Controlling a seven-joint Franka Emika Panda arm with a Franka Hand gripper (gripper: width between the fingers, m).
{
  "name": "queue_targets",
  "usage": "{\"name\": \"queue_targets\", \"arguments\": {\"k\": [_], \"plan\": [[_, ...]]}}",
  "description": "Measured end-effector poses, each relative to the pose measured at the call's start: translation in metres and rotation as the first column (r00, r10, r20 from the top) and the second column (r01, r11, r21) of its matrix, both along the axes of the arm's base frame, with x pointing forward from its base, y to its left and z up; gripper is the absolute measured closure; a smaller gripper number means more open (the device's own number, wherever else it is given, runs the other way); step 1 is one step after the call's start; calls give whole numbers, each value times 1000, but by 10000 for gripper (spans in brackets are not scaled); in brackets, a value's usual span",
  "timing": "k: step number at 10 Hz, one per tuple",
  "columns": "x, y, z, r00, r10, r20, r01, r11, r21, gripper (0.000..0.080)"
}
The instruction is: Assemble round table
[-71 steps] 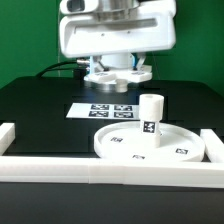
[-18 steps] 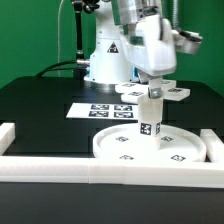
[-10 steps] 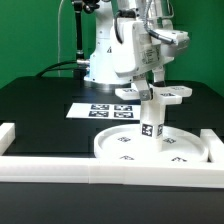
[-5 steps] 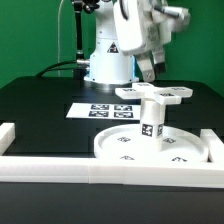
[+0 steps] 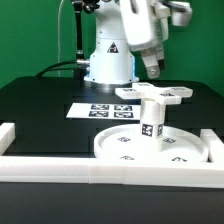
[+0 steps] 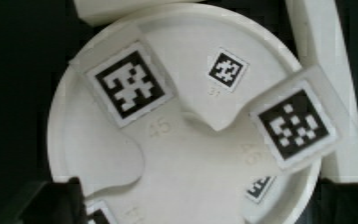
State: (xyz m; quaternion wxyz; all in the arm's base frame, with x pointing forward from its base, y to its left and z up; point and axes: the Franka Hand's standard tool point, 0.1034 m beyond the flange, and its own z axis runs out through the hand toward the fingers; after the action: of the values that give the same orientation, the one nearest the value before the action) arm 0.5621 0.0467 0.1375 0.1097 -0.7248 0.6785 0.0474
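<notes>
The post (image 5: 152, 120) is stood on the disc (image 5: 112, 148), with the cross (image 5: 155, 93) set atop; the marker board (image 5: 92, 110) is laid behind them.

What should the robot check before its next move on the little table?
1. Post stands upright on the disc: ok.
2. Cross sits level on top of the post: ok.
3. Pincer hangs above the cross, not touching it: ok.
4. Pincer is open and empty: ok.
5. Cross is fastened tight to the post: cannot tell.
</notes>
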Motion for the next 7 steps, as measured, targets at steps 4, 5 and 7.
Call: {"name": "queue_targets", "arguments": {"k": [4,5,7], "plan": [[0,11,-3,897,442,13,-442,897,-24,151],[0,11,-4,870,492,23,-491,871,-29,151],[0,11,-4,774,631,52,-629,776,-52,151]]}}
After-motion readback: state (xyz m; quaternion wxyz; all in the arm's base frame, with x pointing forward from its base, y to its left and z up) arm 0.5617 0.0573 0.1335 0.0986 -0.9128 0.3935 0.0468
